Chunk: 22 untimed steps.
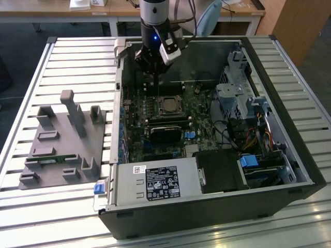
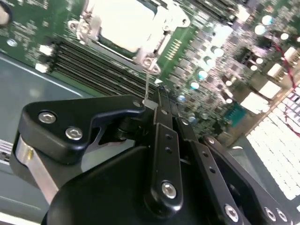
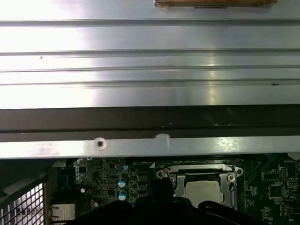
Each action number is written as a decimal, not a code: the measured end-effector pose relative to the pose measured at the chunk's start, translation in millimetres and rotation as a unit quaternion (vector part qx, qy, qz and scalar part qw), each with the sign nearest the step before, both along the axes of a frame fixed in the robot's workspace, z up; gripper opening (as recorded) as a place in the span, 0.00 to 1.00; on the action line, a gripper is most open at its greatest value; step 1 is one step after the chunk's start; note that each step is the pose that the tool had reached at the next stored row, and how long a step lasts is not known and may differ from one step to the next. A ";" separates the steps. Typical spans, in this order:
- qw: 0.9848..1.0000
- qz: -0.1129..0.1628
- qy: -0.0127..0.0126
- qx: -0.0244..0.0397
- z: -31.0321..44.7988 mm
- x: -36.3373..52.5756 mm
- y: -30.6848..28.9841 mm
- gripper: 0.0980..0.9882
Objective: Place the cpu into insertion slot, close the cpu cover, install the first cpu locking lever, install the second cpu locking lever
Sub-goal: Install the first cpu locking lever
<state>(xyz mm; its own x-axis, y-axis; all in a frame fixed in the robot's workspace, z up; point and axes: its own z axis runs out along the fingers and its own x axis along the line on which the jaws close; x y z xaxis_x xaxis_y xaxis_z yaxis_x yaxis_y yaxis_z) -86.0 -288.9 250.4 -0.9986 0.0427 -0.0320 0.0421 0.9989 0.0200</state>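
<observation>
1. The gripper [image 2: 157,101] has its jaws closed together, their black tips meeting on a thin silver wire lever [image 2: 149,84] that rises from the socket's edge in the second wrist view.
2. In the exterior view the gripper [image 1: 155,70] hangs over the open computer case [image 1: 269,170], its tip just at the 12 o'clock side of the insertion slot [image 1: 168,105].
3. The cpu [image 3: 202,188] lies seated in the insertion slot (its dull silver top shows in both wrist views), and the cpu cover [image 3: 200,174] lies flat around it as a silver frame.
4. The cpu [image 2: 124,23] looks bright and washed out in the second wrist view, with the cover's metal rim and screws about it.
5. Long narrow black slots [image 2: 89,65] run beside the socket on the green motherboard [image 1: 199,126].
6. At 6 o'clock of the socket in the exterior view sits a black card [image 1: 166,133].
7. The case rests on a slatted metal worktop [image 1: 51,217].
8. At 9 o'clock of the case, well apart from the gripper, stands a grey fixture block [image 1: 62,142] with upright posts.
</observation>
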 end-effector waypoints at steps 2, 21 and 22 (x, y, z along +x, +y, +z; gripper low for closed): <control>1.000 0.000 0.001 0.000 -1.0 8.6 0.9 0.01; 1.000 0.000 0.003 0.018 -16.3 41.2 3.4 0.01; 1.000 0.000 0.003 0.023 -16.7 41.4 3.4 0.01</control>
